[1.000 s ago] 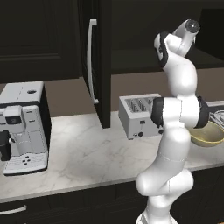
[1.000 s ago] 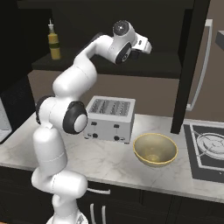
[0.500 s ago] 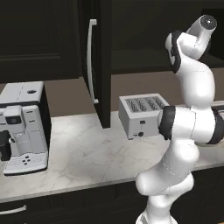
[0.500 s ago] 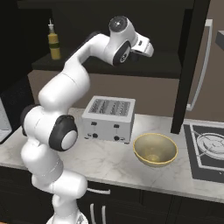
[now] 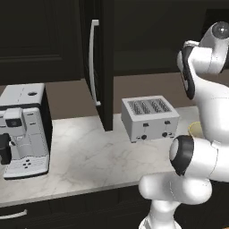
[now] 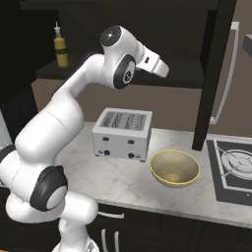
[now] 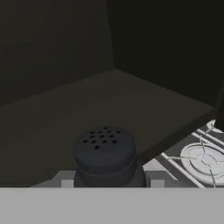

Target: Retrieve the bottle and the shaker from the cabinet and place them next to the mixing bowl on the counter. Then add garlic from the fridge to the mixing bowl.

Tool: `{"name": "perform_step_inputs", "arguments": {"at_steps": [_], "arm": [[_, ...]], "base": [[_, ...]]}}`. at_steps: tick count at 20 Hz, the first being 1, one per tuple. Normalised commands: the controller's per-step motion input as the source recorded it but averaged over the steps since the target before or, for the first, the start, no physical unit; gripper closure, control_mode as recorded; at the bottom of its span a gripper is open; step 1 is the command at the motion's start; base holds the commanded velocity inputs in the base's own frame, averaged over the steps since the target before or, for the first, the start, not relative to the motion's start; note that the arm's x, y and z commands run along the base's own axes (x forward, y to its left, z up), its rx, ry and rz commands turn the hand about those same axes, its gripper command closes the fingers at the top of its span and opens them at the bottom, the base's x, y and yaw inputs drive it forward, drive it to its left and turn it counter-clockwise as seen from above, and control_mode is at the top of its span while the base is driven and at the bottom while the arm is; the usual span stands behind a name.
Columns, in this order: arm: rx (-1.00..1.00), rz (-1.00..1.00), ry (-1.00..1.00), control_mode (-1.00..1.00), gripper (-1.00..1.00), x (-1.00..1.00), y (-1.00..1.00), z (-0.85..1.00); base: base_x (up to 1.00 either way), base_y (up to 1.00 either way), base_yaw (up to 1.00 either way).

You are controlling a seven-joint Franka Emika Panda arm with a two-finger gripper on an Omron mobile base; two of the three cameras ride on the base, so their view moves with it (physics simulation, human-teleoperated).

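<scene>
The black shaker (image 7: 106,154) with its holed top stands between my gripper's (image 7: 109,180) two grey fingertips (image 7: 65,179), which are shut on its sides. It is over the dark cabinet shelf (image 7: 65,109), near the shelf's front edge. In the right base view my hand (image 6: 156,64) reaches into the open cabinet (image 6: 167,29), above the toaster. The amber bottle (image 6: 60,47) stands on the shelf at the far left, well away from the hand. On the marble counter (image 6: 123,179), right of the toaster, sits the tan mixing bowl (image 6: 174,167). The fridge is out of view.
The cabinet door (image 5: 103,67) stands open with its silver bar handle (image 5: 91,62). A toaster (image 5: 150,117) sits on the counter below the shelf, and a coffee machine (image 5: 24,129) at the left. A stove burner (image 6: 234,170) lies right of the bowl.
The arm has swung its elbow and upper links to one side while the hand stayed at the shelf and sank slightly. The fingers have drawn in a little more on the shaker.
</scene>
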Motion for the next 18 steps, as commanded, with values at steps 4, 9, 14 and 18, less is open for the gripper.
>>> {"name": "perform_step_inputs", "arguments": {"at_steps": [4,9,14,18], "arm": [[-0.08,-0.27,0.0,-1.0,1.0,-1.0,0.29,-0.21],[-0.19,-0.21,0.0,-1.0,1.0,-1.0,0.41,-0.55],[-0.14,-0.12,0.0,-1.0,1.0,-0.82,0.08,-0.76],[-0.03,-0.02,0.0,-1.0,1.0,-0.45,0.0,-0.96]], "base": [[0.0,0.0,0.0],[0.0,0.0,0.0],[0.0,0.0,0.0],[0.0,0.0,0.0]]}}
